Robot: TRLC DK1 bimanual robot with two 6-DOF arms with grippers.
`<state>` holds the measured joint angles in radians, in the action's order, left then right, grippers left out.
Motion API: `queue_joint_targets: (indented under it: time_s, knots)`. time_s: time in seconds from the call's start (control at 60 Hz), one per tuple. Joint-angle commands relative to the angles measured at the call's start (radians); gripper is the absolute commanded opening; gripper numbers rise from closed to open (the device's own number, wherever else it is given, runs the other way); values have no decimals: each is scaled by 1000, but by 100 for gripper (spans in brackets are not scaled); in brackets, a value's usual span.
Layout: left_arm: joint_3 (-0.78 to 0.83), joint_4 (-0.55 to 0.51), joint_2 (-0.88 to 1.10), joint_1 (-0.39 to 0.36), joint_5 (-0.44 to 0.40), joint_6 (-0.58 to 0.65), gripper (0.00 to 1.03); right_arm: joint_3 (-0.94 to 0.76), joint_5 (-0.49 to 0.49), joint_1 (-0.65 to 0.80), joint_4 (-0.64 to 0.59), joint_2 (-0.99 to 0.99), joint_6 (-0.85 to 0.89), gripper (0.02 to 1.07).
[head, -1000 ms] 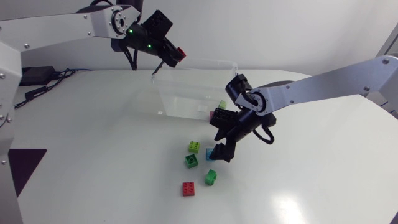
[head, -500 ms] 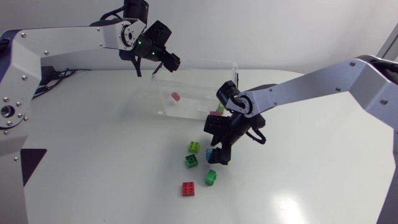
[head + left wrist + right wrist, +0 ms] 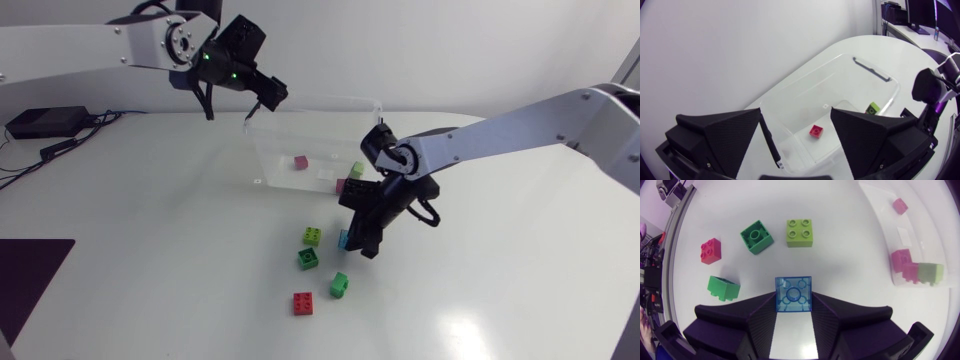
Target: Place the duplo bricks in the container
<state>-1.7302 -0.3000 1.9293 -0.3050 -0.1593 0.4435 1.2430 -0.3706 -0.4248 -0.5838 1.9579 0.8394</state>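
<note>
Head view gives us the container (image 3: 330, 100), a clear tub standing toward the far edge of the table (image 3: 150, 250), about midway along it. Our left gripper (image 3: 268, 95) hangs over the tub's far left corner, its fingers spread wide with nothing between them. Through that gap the left wrist view looks down on a red brick (image 3: 816, 130) lying on the tub's floor. Two more bricks sit inside by the near right corner, a pink brick (image 3: 343, 185) and a pale green brick (image 3: 357, 169), close together. Our right arm comes in from the table's right edge. The right gripper (image 3: 793, 302) is low over the table just in front of the tub's near wall, clamped on a blue brick (image 3: 793, 294). In the right wrist view a finger presses each side of it, its hollow underside facing the camera. We cannot tell whether the blue brick rests on the table or hangs just above it. Four loose bricks lie around the table's middle. A lime brick (image 3: 313, 236) is just beside the blue one, and a dark green brick (image 3: 308, 258) is just beside the lime. A green brick (image 3: 340, 285) lies a little nearer the near edge. A second red brick (image 3: 302, 303) is nearest that edge.
</note>
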Motion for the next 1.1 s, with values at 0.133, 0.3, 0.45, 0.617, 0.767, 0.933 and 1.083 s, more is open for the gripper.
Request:
queue_joint_targets:
  time_s: [0.133, 0.3, 0.45, 0.617, 0.767, 0.933, 1.083]
  knots:
    - [199, -93, -201, -75, -36, 73, 98, -66, -30, 40, -25, -225, -22, 31]
    - [379, -146, -320, -118, -65, 159, 98, -36, -34, 61, -25, -329, -82, 31]
    - [528, -177, -388, -152, -77, 241, 98, 46, -30, 73, -22, -338, -141, 31]
    - [658, -186, -431, -197, -95, 296, 98, 159, -11, 90, -7, -281, -214, 31]
    - [742, -186, -440, -243, -97, 322, 98, 262, 9, 104, -1, -200, -258, 31]
    - [793, -182, -435, -278, -97, 337, 98, 342, 27, 112, 19, -128, -299, 31]
    - [827, -176, -423, -304, -97, 340, 98, 398, 35, 121, 33, -76, -322, 31]
